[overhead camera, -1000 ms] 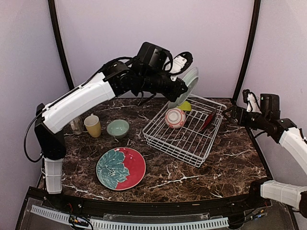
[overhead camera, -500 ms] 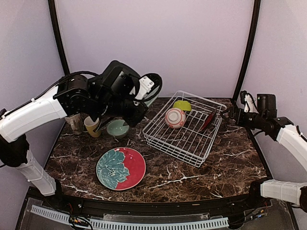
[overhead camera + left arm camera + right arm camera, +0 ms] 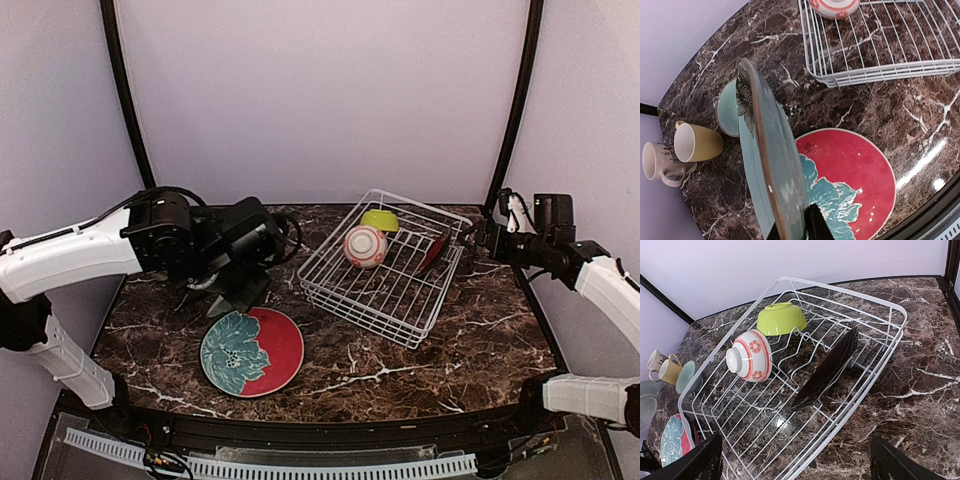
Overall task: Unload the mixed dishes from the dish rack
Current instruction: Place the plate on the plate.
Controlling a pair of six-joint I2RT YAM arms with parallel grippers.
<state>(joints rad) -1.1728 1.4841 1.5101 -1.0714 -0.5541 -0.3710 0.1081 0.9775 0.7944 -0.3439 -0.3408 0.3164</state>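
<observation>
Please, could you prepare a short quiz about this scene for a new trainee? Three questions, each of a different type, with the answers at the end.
1. True or false: the dish rack now holds two bowls and one plate.
2. Choose one. How does the left gripper hold the pale-green flowered plate?
A) by its rim, between the fingers
B) lying flat on top of the closed fingers
C) it does not hold it
3. Fill in: the jaws of the right gripper, near the rack, stand ____.

Key
1. True: the lime bowl, the pink-striped bowl and the black plate.
2. A
3. open
</observation>
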